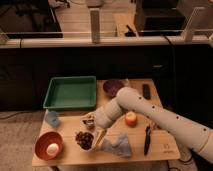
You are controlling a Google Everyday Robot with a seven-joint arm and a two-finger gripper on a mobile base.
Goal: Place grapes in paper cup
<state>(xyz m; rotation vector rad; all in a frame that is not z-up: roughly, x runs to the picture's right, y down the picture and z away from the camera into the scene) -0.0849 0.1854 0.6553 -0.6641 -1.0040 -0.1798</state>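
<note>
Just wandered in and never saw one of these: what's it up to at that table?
A one-armed robot holds its end effector right beside the grapes near the front edge of the table. The grapes lie on the table, not in the pale blue cup further left, so that job isn't done.
</note>
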